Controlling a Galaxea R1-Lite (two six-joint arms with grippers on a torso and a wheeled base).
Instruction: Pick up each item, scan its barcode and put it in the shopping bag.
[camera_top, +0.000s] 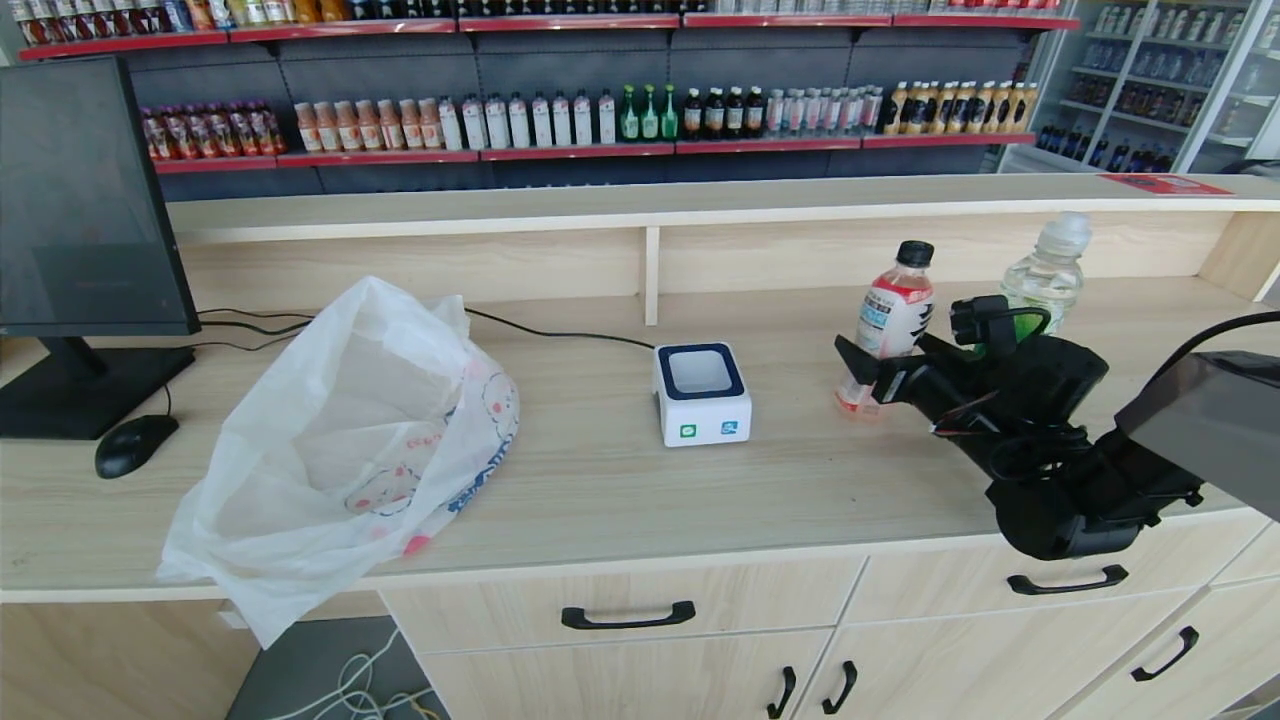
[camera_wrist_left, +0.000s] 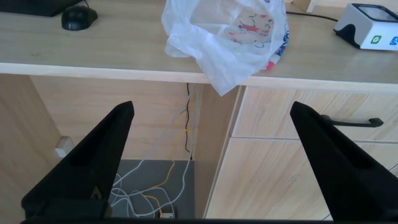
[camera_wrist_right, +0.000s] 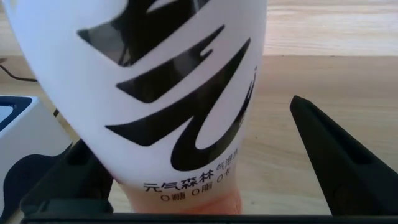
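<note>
We read this as the grasp step: right gripper straddles the pink bottle on the counter, right of the scanner, fingers apart, not clamped. Next we'd close, lift, scan, then into the shopping bag.

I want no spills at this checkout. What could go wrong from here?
The pink bottle leans between the open fingers of the right gripper; closing off-centre might tip it rather than grip it. The clear bottle stands close behind and could get bumped. The shopping bag lies slumped, partly over the edge of the counter, so a bottle dropped in might drag it off.
</note>
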